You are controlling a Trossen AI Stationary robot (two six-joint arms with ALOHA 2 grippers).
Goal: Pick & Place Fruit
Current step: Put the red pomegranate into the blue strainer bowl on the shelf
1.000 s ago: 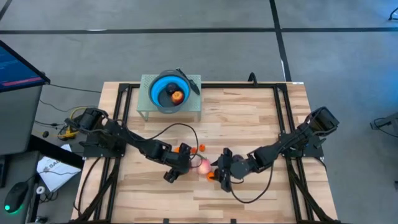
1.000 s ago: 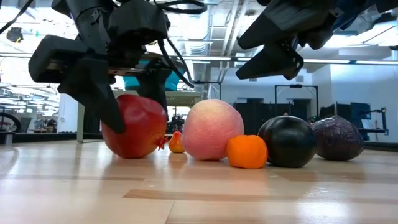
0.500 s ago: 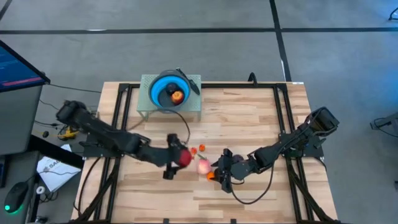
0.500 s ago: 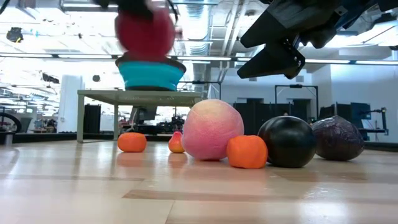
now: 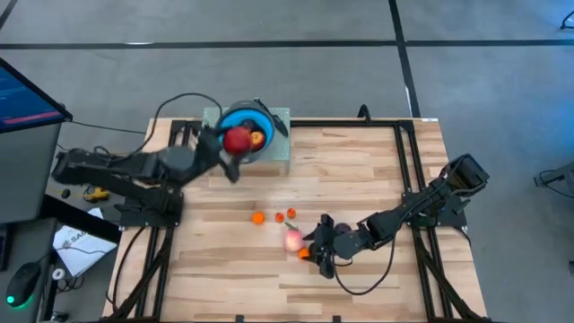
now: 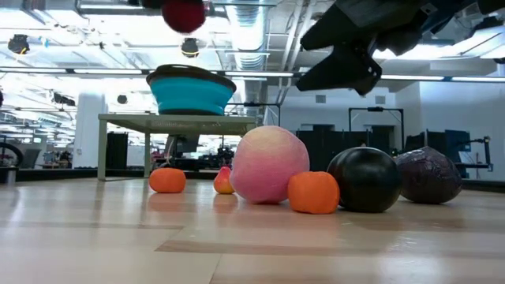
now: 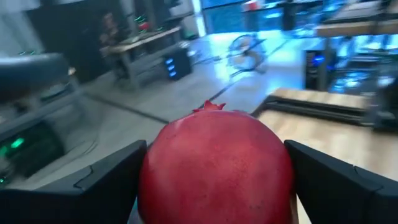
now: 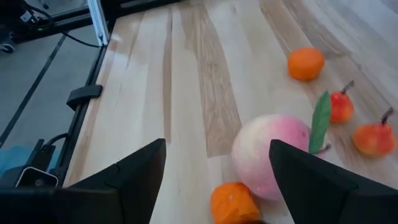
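A red fruit (image 5: 238, 139) with a small crown hangs over the left part of the blue bowl (image 5: 252, 121), with my left gripper (image 5: 231, 144) shut on it. The bowl sits on a grey stand (image 5: 273, 154) at the table's far side and holds a small orange-red fruit (image 5: 256, 138). A pink peach (image 5: 293, 240), oranges (image 5: 257, 217) (image 6: 313, 193), two small stalked fruits (image 8: 340, 107) and dark plums (image 6: 364, 180) lie on the table. My right gripper (image 5: 319, 248) hovers open just right of the peach. My left gripper pinches the red fruit between its two fingers (image 7: 106, 180), one on each opposite side of its widest part (image 7: 155, 174). The fingers reach about level from the table's left. The fruit is lifted clear, high above the bowl's rim (image 6: 189, 75).
Black metal frame rails (image 5: 408, 170) run along the table's left and right edges. Bare wood (image 5: 359, 170) lies between the stand and the fruit. A monitor (image 5: 27, 94) and cables stand off the table's left.
My left gripper has lifted the red fruit off the table beside the peach and carried it up and toward the far edge, to above the bowl, rolling its wrist on the way. An orange that stood behind it now shows.
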